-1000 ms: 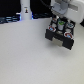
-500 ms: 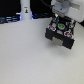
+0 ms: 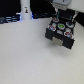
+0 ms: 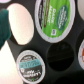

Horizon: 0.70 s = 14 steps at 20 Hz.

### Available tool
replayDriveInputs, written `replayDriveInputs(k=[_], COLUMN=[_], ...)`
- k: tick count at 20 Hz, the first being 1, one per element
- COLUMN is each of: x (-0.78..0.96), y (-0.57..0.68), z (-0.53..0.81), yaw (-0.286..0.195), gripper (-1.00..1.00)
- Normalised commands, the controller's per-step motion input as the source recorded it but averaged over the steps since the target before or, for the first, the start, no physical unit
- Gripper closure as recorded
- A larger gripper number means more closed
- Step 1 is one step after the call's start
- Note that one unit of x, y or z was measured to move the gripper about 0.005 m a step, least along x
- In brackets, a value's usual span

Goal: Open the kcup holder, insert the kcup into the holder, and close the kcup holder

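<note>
One pale tabletop fills the exterior view's left; toward the right sits the kcup holder, its tray showing pods, a green-topped kcup among them. The jaws hang directly above; whether apart or together, I cannot tell.

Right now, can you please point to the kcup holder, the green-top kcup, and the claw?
kcup holder [image 3: 59,40]: exterior view, on its black front side.
kcup [image 4: 54,17]: wrist view, on the middle of its green lid.
claw [image 3: 63,15]: exterior view, just above the holder, between its fingertips.
</note>
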Motion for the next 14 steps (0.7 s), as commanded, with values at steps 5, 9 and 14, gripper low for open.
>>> replayDriveInputs(k=[5,9,14], x=[0.55,0.62,0.72], y=[-0.48,-0.43,-0.39], z=[0.33,0.27,0.19], yaw=[0.041,0.03,0.016], gripper=[-1.0,-1.0,-1.0])
